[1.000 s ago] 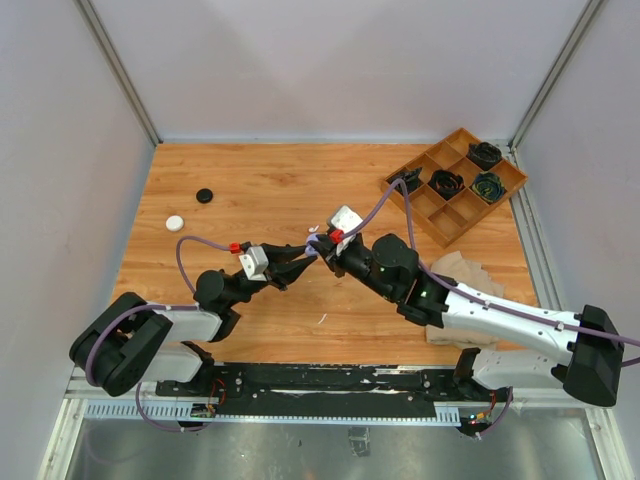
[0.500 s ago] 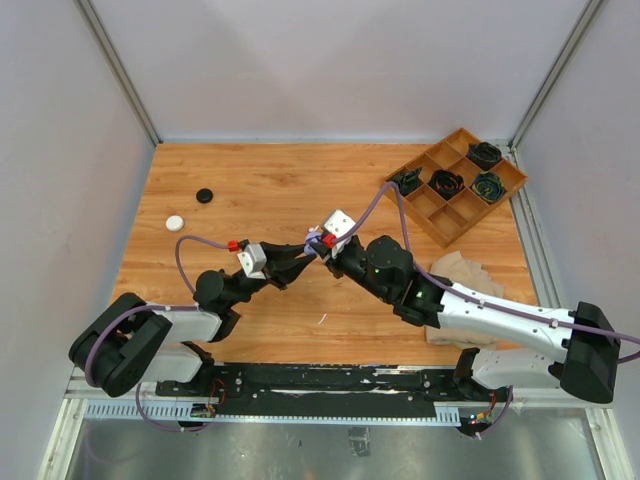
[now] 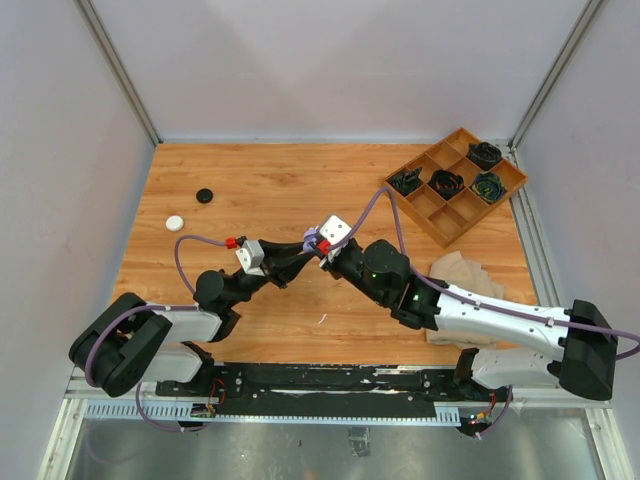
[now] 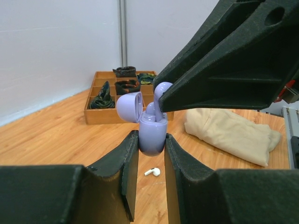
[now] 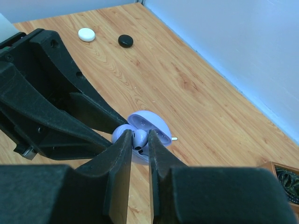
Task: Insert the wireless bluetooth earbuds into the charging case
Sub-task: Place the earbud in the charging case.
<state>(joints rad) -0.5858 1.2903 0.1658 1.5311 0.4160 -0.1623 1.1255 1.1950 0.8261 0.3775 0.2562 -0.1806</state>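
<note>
My left gripper (image 4: 152,140) is shut on the lavender charging case (image 4: 153,137) and holds it upright above the table with its lid (image 4: 129,105) open. One lavender earbud (image 4: 150,109) sits in the case. My right gripper (image 5: 139,137) is shut on a second lavender earbud (image 4: 162,88), held right at the case's open mouth (image 5: 149,123). In the top view both grippers meet at mid-table round the case (image 3: 311,240). A white earbud (image 4: 153,171) lies on the wood below the case.
A white disc (image 3: 175,223) and a black disc (image 3: 205,195) lie at the far left. A wooden compartment tray (image 3: 455,185) with dark items stands at the back right. A beige cloth (image 3: 460,275) lies by the right arm. A thin white sliver (image 3: 322,319) is near the front.
My right gripper has moved slightly down with the lavender earbud, at the case's opening. The left gripper has edged slightly back-left with the case.
</note>
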